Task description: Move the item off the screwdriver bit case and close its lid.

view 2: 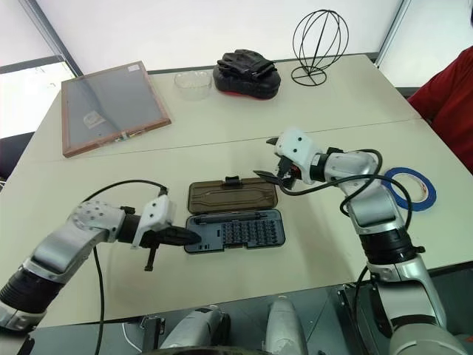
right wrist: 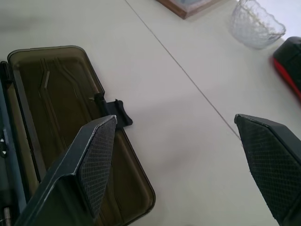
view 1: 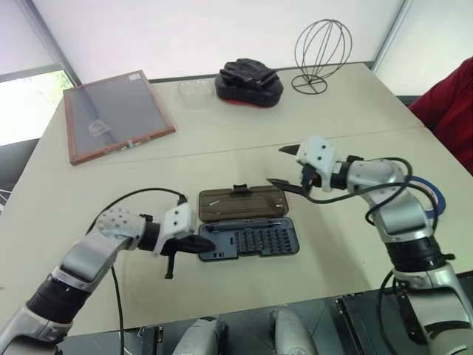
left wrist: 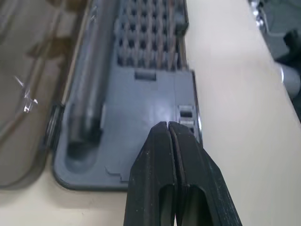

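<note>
- The blue tape roll [view 1: 434,194] is largely covered by the right arm in the left eye view, with just a blue arc showing.
- The small bits [view 2: 247,231] in the screwdriver bit case [view 2: 235,230] are too small for their types to be told.
- In the left wrist view, part of the case's near edge is hidden behind the left end effector [left wrist: 168,126], whose fingers are pressed together.
- The lid [right wrist: 66,117] is partly screened by one finger [right wrist: 96,162] of the right end effector in the right wrist view.
- The glass bowl [right wrist: 256,23] and the black pouch with red base [right wrist: 289,66] are cut off by the picture's edge.
- A person's red sleeve [view 1: 447,103] is cropped at the side.
</note>
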`<state>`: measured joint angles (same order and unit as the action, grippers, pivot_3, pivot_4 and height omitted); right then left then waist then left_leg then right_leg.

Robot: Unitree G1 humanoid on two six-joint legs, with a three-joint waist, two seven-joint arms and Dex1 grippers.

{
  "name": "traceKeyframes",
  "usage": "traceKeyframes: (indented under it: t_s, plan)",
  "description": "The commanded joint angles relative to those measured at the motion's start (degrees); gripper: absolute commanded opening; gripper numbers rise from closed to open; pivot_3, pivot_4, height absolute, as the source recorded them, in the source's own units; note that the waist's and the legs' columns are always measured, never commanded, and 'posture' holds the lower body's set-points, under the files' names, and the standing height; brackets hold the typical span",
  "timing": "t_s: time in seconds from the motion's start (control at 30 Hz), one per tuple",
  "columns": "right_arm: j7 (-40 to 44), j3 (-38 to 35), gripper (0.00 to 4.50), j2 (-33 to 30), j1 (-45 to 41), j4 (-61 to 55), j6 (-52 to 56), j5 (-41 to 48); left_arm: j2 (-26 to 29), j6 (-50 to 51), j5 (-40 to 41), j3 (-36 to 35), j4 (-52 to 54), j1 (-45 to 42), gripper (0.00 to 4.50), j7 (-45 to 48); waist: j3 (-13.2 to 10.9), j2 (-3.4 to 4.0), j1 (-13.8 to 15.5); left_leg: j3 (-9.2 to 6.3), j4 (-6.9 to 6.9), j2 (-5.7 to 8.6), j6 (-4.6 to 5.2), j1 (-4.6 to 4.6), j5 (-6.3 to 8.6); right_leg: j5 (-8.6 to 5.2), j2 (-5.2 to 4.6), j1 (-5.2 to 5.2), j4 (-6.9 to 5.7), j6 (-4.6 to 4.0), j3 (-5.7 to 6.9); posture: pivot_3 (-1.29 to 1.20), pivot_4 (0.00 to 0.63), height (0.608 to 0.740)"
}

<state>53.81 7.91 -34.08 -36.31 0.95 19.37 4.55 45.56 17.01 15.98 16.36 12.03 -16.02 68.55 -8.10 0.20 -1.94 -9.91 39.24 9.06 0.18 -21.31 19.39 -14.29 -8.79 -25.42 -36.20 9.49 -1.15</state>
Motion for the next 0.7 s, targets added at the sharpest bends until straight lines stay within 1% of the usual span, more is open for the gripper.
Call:
traceKeyframes:
  t_s: [0.03, 0.1, 0.2, 0.4, 0.47, 0.5, 0.53, 0.57, 0.6, 0.63, 0.7]
  plan:
    - [1.6, 3.0, 4.16, 2.3, -5.0, 8.0, -1.1, -1.1, 0.1, -3.5, -4.6, 2.1, -2.8, 1.4, 0.02, -0.3, 0.0, -0.03, -0.1, 0.01, 0.0, 0.0, 0.0, 0.03, 0.0, 0.0, 0.0, 0.03, 0.01, 0.0, 0.0, 0.0, 0.15, 0.74]
    - [3.4, 4.0, 4.16, 3.6, -6.8, 12.5, -1.1, -0.6, -0.5, -3.8, -4.8, 2.1, -3.1, 1.9, 0.02, -0.6, 0.0, -0.01, -0.1, 0.01, -0.01, -0.01, 0.0, 0.09, 0.0, 0.0, 0.0, 0.08, 0.01, 0.0, 0.0, 0.0, 0.15, 0.74]
    - [5.9, 8.0, 4.16, 5.8, -11.0, 23.3, -3.7, -3.7, -1.2, -5.0, -5.1, 1.4, -4.2, 3.3, 0.02, -1.8, 0.0, -0.01, -0.1, -0.01, -0.01, 0.01, 0.0, 0.1, 0.0, 0.0, 0.0, 0.1, -0.01, 0.0, 0.0, 0.0, 0.15, 0.74]
    - [8.8, 12.9, 4.16, 9.1, -18.0, 39.6, -9.4, -9.0, -2.3, -5.7, -4.9, 0.2, -4.4, 6.7, 0.02, -4.3, 0.1, 0.01, -0.5, -0.02, -0.02, 0.0, 0.0, 0.16, 0.0, 0.0, 0.01, 0.11, -0.02, 0.0, 0.01, 0.0, 0.15, 0.74]
    - [8.4, 13.3, 3.62, 11.1, -20.4, 45.3, -10.4, -10.0, -3.6, -4.8, -4.0, -0.2, -4.3, 7.9, 0.0, -5.5, 0.1, 0.02, -0.6, -0.02, -0.08, -0.01, 0.0, 0.39, 0.0, 0.0, 0.02, 0.29, -0.01, 0.0, 0.01, 0.0, 0.15, 0.74]
    - [8.8, 13.6, 3.31, 11.8, -21.4, 47.8, -11.2, -10.5, -4.3, -4.3, -3.6, -0.3, -4.2, 8.7, 0.0, -6.1, 0.1, 0.03, -0.6, -0.01, -0.19, -0.01, 0.0, 0.74, 0.0, 0.0, 0.02, 0.57, 0.0, 0.0, 0.0, 0.0, 0.15, 0.74]
    - [9.7, 14.0, 2.84, 12.5, -22.2, 50.3, -12.0, -11.2, -4.8, -4.2, -3.5, -0.4, -4.3, 9.6, 0.0, -6.7, 0.1, 0.05, -0.5, -0.02, -0.27, -0.03, 0.0, 0.97, 0.01, 0.0, 0.04, 0.78, 0.04, -0.01, 0.0, 0.0, 0.15, 0.74]
    - [10.5, 14.3, 2.35, 12.9, -22.8, 52.1, -13.0, -11.7, -5.1, -4.2, -3.7, -0.5, -4.2, 10.2, 0.0, -7.1, 0.1, 0.02, -0.5, -0.03, -0.27, -0.03, 0.01, 1.01, 0.01, 0.0, 0.04, 0.83, 0.06, -0.01, -0.01, 0.0, 0.15, 0.74]
    - [12.4, 14.7, 1.73, 13.3, -23.2, 53.7, -13.1, -12.0, -5.0, -4.3, -3.9, -0.7, -4.1, 11.2, 0.0, -7.4, 0.3, -0.04, -0.5, -0.06, -0.26, -0.03, 0.01, 1.01, 0.01, 0.0, 0.05, 0.85, 0.05, -0.01, 0.0, 0.0, 0.15, 0.74]
    - [14.3, 15.1, 1.31, 13.6, -23.4, 54.7, -13.4, -12.3, -4.9, -4.4, -4.1, -0.9, -4.0, 12.0, 0.0, -7.7, 0.6, -0.08, -0.6, -0.06, -0.26, -0.03, 0.01, 1.04, 0.01, 0.0, 0.06, 0.87, 0.06, -0.01, -0.01, 0.0, 0.15, 0.74]
    - [18.5, 16.1, 0.22, 13.6, -23.0, 55.8, -14.2, -12.8, -4.7, -4.2, -4.1, -1.2, -3.4, 13.0, 0.0, -8.2, 1.0, 0.09, -0.6, -0.07, -0.27, -0.04, 0.01, 1.1, 0.03, 0.0, 0.07, 0.93, 0.06, -0.01, -0.01, 0.0, 0.15, 0.74]
